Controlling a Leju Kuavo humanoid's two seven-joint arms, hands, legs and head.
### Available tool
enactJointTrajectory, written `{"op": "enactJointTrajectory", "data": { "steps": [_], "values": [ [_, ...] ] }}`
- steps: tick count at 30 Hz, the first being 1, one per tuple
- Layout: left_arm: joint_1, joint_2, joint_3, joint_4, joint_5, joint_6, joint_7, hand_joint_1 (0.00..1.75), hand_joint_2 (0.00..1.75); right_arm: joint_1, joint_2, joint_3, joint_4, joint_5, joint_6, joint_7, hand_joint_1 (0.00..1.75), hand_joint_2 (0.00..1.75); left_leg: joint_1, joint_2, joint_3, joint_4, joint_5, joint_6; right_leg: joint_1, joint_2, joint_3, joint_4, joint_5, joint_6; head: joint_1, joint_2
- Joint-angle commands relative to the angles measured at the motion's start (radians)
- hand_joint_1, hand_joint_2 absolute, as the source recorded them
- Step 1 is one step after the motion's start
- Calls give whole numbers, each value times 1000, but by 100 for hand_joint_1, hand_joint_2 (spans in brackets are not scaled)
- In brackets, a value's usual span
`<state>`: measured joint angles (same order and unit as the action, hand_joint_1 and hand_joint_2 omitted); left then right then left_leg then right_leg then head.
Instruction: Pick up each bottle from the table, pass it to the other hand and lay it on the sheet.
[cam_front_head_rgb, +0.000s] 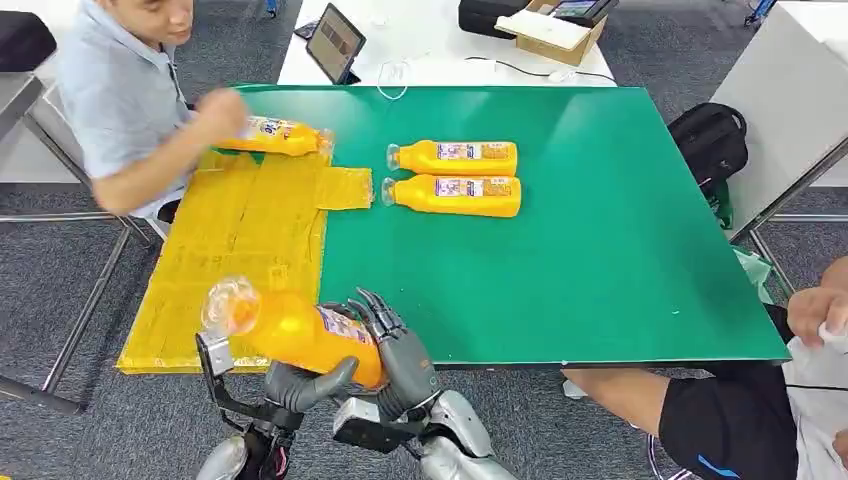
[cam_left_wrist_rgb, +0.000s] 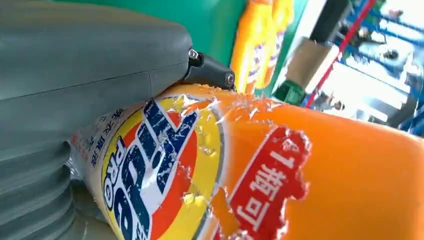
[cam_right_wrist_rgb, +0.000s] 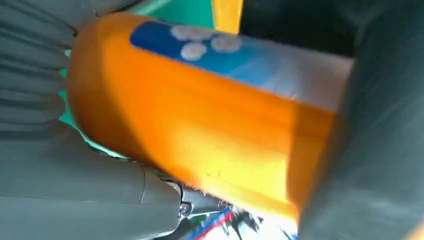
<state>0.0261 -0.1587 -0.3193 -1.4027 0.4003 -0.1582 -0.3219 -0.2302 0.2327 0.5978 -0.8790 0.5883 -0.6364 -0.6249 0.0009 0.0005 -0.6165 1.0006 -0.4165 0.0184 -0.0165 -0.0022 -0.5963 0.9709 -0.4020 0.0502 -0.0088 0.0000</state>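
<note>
- Head view: we see both robot hands meeting at the near edge of the worktop, with one orange bottle between them, lying tilted with its clear cap end toward the yellow sheet.
- The left robot hand has its thick grey thumb curled under the bottle's body; the right robot hand has dark fingers spread open at the base end. We judge only the left is still holding it, so this looks like the pass itself.
- Two more bottles lie side by side near the middle of the green worktop, touching or nearly so. A person's hand rests on another bottle at the far edge of the sheet.
- The left wrist view shows the held bottle's label crinkled and glossy, pressed against the grey cover.
- Handling, as we judge it: the bottle looks full, so fairly heavy, with a stiff but smooth plastic wall. The film label may slide under the fingers.
- We would hold around the mid-body, near the label, not the narrow neck, so the weight stays balanced when one robot hand lets go.
</note>
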Motion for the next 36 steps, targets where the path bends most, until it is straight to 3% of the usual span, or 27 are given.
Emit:
{"op": "enactJointTrajectory", "data": {
  "steps": [1,6,10,15,21,27,35,36],
  "values": [
    [-62,-40,99,66,89,133,21,175,175,113,16,-125,-212,163,-62,-73,0,0,1,-3,3,0,-1,-1,1,-3,4,0,-2,-2,0,0],
    [-111,-27,104,94,47,231,-7,175,175,154,25,-153,-339,253,-62,-73,0,0,1,-5,4,1,-2,-2,2,-5,5,1,-4,-3,0,0],
    [-236,59,41,234,-257,426,-56,175,175,174,27,-158,-425,283,-62,-73,0,0,1,-5,3,0,-1,-1,1,-4,4,1,-2,-2,0,0],
    [-399,152,-4,422,-630,484,9,175,175,185,21,-148,-480,208,-62,-73,0,0,1,-5,3,-1,1,-1,1,-5,4,0,-2,-2,1,0],
    [-653,205,-82,749,-984,395,138,175,175,189,-16,-104,-478,148,-62,-73,0,0,2,-4,3,-1,2,-2,2,-4,3,0,0,-3,0,0],
    [-873,216,-140,1027,-1185,324,225,175,175,160,-32,-67,-410,29,-62,-73,0,0,2,-3,4,0,2,-2,3,-3,4,1,1,-5,0,0],
    [-975,221,-196,1147,-1316,198,400,175,175,115,-39,-28,-322,-49,-62,-73,0,0,2,1,4,0,2,-3,3,0,3,1,2,-5,0,0],
    [-975,214,-162,1156,-1290,165,414,168,175,108,-39,-30,-310,-68,-62,-73,0,0,3,1,5,0,1,-3,3,0,4,1,1,-5,0,0]
  ]
}}
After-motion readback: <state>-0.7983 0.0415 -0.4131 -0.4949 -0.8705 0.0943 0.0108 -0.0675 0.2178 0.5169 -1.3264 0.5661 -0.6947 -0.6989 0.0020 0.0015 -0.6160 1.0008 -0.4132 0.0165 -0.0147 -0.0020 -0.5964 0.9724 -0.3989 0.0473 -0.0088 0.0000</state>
